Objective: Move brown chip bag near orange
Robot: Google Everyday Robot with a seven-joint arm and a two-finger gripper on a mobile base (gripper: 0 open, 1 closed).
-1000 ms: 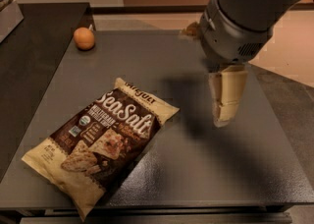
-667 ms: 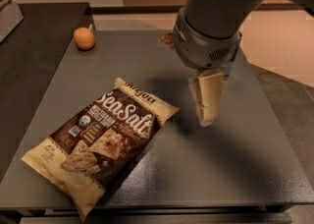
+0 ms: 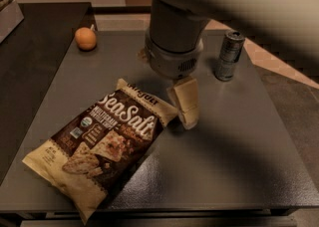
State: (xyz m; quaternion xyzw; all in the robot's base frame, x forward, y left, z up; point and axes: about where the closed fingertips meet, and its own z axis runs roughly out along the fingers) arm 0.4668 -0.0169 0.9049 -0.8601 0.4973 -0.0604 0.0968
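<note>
The thick grey cylindrical arm (image 3: 175,22) ends in a paler collar (image 3: 169,57) with a small grille (image 3: 188,65). Below it, over the counter (image 3: 239,156), hangs the cream, blocky gripper (image 3: 186,114).

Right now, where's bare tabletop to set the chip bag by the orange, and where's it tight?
Bare: the strip between the orange and the top edge of the brown chip bag, and the stretch of table from the can to the near edge. Crowded: mid-table, where the gripper hangs at the bag's upper corner.
</note>
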